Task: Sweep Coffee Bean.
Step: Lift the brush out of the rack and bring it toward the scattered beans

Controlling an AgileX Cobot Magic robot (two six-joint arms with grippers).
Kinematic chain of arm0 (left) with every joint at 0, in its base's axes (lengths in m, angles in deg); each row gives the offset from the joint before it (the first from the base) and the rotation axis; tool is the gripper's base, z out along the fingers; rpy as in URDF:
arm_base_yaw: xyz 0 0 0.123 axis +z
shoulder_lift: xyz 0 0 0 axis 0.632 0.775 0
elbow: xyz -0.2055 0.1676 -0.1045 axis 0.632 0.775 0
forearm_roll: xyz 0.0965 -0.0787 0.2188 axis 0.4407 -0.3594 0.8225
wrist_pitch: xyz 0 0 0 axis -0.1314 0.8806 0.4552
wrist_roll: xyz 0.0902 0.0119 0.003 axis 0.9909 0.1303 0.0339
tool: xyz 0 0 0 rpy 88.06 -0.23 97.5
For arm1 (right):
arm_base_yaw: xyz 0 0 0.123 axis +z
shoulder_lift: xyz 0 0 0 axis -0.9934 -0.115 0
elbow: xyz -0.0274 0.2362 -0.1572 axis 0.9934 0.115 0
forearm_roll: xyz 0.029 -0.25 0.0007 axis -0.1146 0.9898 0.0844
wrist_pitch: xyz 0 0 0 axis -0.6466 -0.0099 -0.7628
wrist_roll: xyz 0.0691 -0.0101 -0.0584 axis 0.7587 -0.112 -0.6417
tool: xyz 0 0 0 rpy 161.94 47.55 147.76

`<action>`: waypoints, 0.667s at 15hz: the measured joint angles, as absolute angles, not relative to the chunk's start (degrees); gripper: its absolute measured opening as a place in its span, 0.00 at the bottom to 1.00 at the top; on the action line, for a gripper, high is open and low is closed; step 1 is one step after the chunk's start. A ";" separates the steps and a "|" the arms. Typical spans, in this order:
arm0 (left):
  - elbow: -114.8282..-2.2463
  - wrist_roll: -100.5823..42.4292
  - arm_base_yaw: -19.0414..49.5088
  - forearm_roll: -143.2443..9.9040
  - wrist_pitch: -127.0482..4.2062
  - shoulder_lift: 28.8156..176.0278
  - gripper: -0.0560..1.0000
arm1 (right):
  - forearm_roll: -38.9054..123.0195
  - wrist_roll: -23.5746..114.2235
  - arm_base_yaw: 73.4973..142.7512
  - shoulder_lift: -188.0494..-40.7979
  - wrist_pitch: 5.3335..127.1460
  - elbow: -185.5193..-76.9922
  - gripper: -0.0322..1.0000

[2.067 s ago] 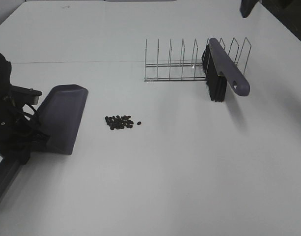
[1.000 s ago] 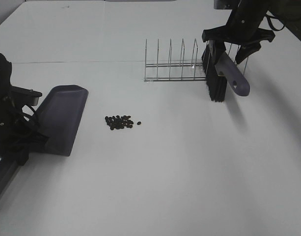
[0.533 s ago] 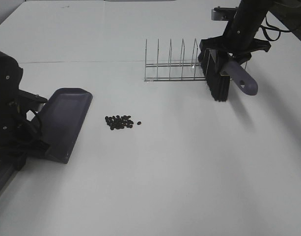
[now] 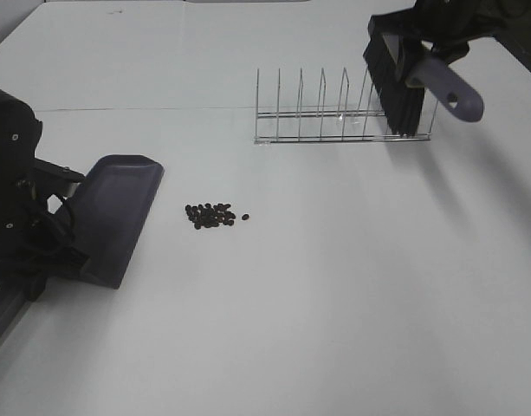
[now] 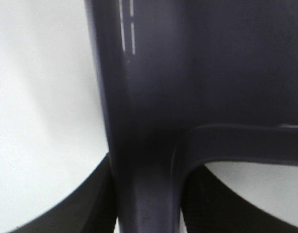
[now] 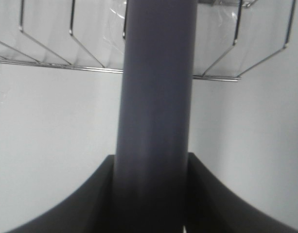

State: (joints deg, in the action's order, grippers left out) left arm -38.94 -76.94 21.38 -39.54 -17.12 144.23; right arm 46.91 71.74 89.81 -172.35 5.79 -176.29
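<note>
A small heap of dark coffee beans [image 4: 211, 215] lies on the white table, with one bean [image 4: 246, 217] a little to its right. The purple-grey dustpan [image 4: 116, 214] rests to the left of the heap, mouth toward the beans. My left gripper [image 4: 50, 260] is shut on the dustpan handle [image 5: 144, 184]. My right gripper [image 4: 425, 54] is shut on the brush [image 4: 404, 74] and holds it lifted above the right end of the wire rack. The brush handle [image 6: 156, 111] fills the right wrist view between the dark fingers.
A wire rack [image 4: 339, 113] with several upright dividers stands at the back right; it also shows in the right wrist view [image 6: 51, 43]. The left arm's black body [image 4: 9, 191] stands at the table's left edge.
My right gripper came down onto the brush, closed on it, and has lifted it up and back out of the rack. The dustpan shifted slightly to the right.
</note>
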 joint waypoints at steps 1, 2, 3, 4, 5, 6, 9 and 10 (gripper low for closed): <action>-38.94 -76.94 21.38 -39.54 -17.12 144.23 0.37 | 47.03 71.74 89.81 -169.37 5.51 -175.77 0.39; -38.94 -76.94 21.38 -39.54 -17.06 144.23 0.37 | 47.32 71.74 89.93 -166.22 5.45 -174.57 0.39; -38.94 -76.94 21.38 -39.48 -16.60 144.23 0.37 | 49.44 71.74 90.61 -163.30 5.39 -172.85 0.39; -39.28 -77.23 21.38 -39.08 -15.06 144.34 0.37 | 54.54 71.80 93.13 -158.77 5.39 -168.55 0.39; -39.91 -77.80 21.38 -38.45 -13.85 144.40 0.37 | 57.86 72.25 95.54 -155.91 5.28 -165.46 0.39; -40.94 -78.43 21.32 -37.59 -12.42 144.46 0.37 | 60.55 73.29 98.58 -153.90 5.22 -162.19 0.39; -43.52 -79.58 20.12 -34.78 -8.58 144.63 0.37 | 65.99 77.13 106.20 -153.04 5.85 -152.45 0.39; -43.98 -79.87 19.54 -34.55 -8.47 144.80 0.37 | 66.57 77.93 107.29 -153.50 6.19 -151.25 0.39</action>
State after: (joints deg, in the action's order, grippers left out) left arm -43.98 -79.87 19.54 -34.55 -8.47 144.80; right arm 66.57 77.93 107.29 -153.50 6.19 -151.25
